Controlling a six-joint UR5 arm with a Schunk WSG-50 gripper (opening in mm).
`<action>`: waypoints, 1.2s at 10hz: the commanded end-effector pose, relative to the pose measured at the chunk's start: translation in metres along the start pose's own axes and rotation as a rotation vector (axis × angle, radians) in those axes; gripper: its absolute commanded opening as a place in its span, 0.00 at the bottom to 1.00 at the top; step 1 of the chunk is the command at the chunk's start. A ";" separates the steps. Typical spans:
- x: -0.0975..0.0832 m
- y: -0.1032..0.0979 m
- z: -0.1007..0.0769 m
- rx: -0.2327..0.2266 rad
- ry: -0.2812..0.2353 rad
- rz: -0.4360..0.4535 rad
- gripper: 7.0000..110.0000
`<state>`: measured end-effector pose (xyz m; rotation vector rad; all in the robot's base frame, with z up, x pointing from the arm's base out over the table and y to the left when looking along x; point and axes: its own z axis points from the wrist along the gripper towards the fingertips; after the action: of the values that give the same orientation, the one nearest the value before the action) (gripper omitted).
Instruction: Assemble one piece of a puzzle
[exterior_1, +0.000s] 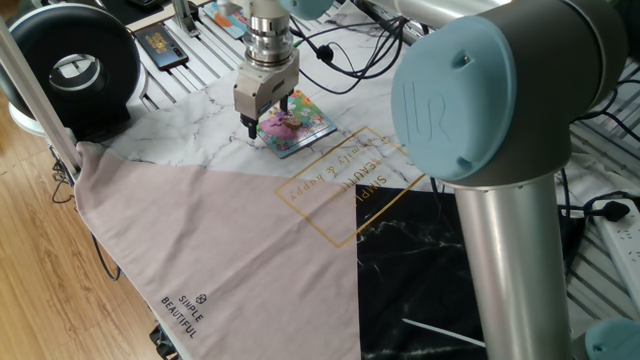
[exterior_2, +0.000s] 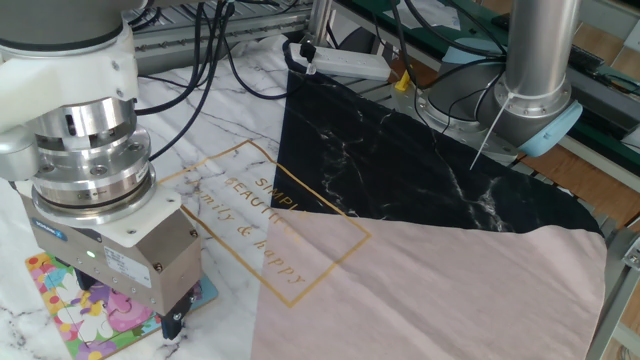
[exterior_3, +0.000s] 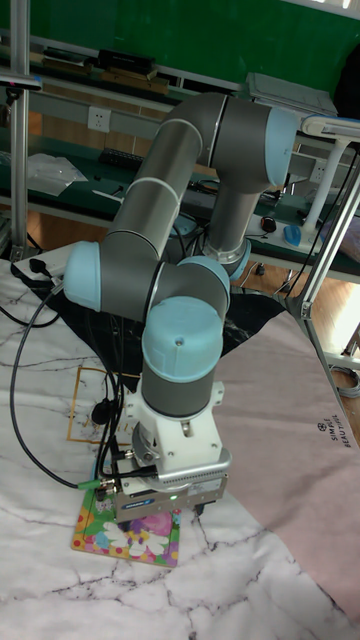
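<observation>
The gripper (exterior_1: 265, 118) hovers directly over the puzzle (exterior_1: 298, 126) (jaw state unclear), hiding any piece beneath.

Silver-grey tubular arm (exterior_3: 165, 215) with pale blue joint caps, ribbed metal wrist, boxy grey pincer (exterior_1: 264, 117).

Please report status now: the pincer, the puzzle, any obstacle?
Pincer low over the puzzle, jaw state unclear. Piece not visible. Puzzle flat on marble cloth. Nothing seen in the way.
</observation>
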<state>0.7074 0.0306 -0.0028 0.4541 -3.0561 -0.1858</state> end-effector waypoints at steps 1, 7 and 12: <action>0.000 0.004 -0.001 -0.022 -0.001 0.012 0.79; 0.007 0.015 -0.018 -0.015 0.052 0.045 0.79; -0.009 0.035 -0.016 -0.085 0.016 0.061 0.79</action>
<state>0.7027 0.0541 0.0143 0.3744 -3.0195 -0.2532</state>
